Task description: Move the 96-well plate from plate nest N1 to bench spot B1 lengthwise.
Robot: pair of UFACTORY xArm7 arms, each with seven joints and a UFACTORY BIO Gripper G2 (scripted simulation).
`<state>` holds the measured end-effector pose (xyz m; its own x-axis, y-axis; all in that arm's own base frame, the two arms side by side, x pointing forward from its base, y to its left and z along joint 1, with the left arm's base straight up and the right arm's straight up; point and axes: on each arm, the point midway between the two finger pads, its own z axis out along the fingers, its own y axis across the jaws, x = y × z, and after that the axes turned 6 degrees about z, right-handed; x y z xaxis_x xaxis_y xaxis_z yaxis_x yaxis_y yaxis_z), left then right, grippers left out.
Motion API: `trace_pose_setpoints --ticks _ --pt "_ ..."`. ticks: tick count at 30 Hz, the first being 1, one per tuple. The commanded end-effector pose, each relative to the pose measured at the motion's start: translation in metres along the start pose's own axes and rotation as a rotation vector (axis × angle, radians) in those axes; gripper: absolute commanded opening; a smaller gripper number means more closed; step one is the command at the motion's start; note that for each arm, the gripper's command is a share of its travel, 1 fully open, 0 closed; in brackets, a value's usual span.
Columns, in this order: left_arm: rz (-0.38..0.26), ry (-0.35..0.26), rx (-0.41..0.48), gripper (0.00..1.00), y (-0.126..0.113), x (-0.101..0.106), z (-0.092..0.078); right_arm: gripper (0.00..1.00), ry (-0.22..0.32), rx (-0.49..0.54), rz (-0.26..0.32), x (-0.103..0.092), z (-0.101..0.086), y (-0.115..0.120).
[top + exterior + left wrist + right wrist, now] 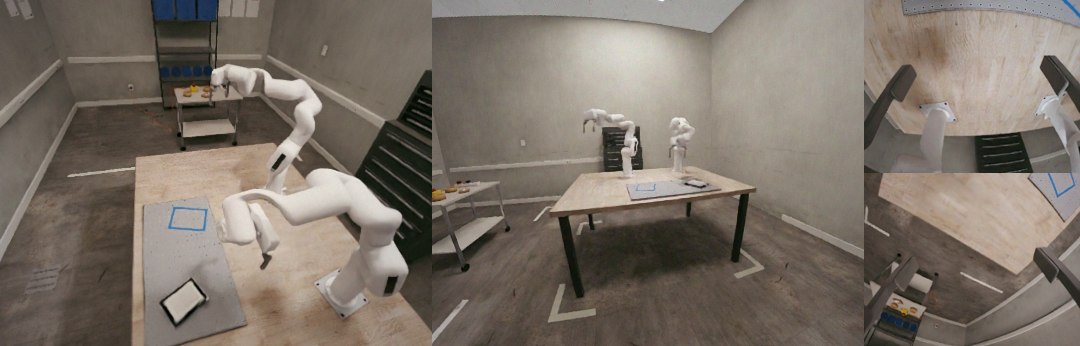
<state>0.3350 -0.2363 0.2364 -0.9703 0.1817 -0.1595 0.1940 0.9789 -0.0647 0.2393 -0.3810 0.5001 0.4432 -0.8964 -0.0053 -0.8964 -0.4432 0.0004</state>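
The pale 96-well plate sits in the black-rimmed nest, turned at an angle on the grey board. The blue taped outline is at the board's other end, with nothing inside it. My left gripper is open and empty above the wooden table, between the board and the arm bases. One of its fingers is hidden in the top view. My right gripper is open and empty, raised well away from the plate, beyond the outline's end of the board.
The grey perforated board lies along the wooden table's edge. The left arm's base and the right arm's base stand along the opposite side. A white cart with small items and a shelf rack stand beyond the table.
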Motion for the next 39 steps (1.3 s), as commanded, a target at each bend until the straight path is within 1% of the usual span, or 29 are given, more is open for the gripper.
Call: trace_pose_setpoints --ticks 1,2,4,5,11,16,19,21,24,27,39 --pt "0.000 -0.004 0.001 1.00 0.000 -0.001 -0.001 1.00 0.004 0.001 0.028 0.001 -0.002 0.013" --pt "0.000 -0.004 0.001 1.00 0.000 -0.001 -0.001 1.00 0.004 0.001 0.039 0.001 -0.002 0.018" --pt "0.000 -0.004 0.001 1.00 0.000 -0.001 -0.001 1.00 0.004 0.001 0.039 0.001 -0.002 0.018" --pt "0.000 -0.004 0.001 1.00 0.000 -0.001 -0.001 1.00 0.004 0.001 0.052 0.002 -0.002 0.024" --pt "0.000 -0.004 0.001 1.00 0.000 -0.001 -0.001 1.00 0.004 0.001 0.151 0.002 -0.002 0.068" --pt "0.000 -0.004 0.001 1.00 0.000 -0.001 -0.001 1.00 0.004 0.001 0.238 -0.002 -0.002 0.107" --pt "0.000 -0.004 0.001 1.00 0.000 -0.001 -0.001 1.00 0.004 0.001 0.280 -0.005 -0.002 0.126" --pt "0.000 -0.004 0.001 1.00 0.000 -0.001 -0.001 1.00 0.004 0.001 0.280 -0.005 -0.002 0.126" --pt "0.000 -0.004 0.001 1.00 0.000 -0.001 -0.001 1.00 0.004 0.001 0.309 -0.007 -0.002 0.139" --pt "0.000 -0.004 0.001 1.00 0.000 -0.001 -0.001 1.00 0.004 0.002 0.325 -0.009 -0.002 0.145" --pt "0.000 -0.004 0.001 1.00 0.000 -0.001 -0.001 1.00 0.004 0.002 0.329 -0.009 -0.002 0.147"
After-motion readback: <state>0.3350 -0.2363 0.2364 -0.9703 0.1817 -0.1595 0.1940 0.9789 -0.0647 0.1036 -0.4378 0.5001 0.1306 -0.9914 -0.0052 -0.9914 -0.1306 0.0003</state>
